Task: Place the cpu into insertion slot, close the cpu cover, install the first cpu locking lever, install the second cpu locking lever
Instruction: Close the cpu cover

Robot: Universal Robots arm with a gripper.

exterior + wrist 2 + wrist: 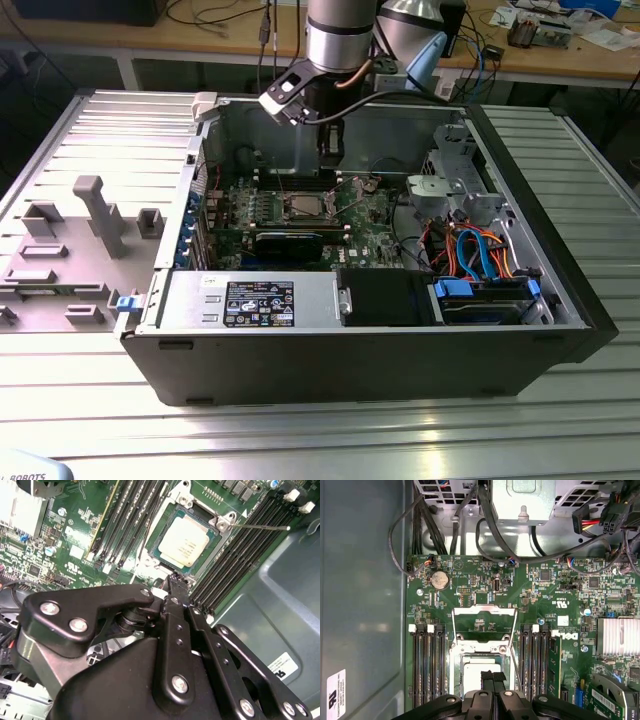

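Closed end effector (pixel 176 583) hangs beside cpu (pixel 186 541) edge.

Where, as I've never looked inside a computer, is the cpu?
In the open black case, look at the green board. Between its two banks of long black memory slots lies a square metal-rimmed socket. The cpu is the flat silver-tan square inside it, the lone pale plate among dark slots.
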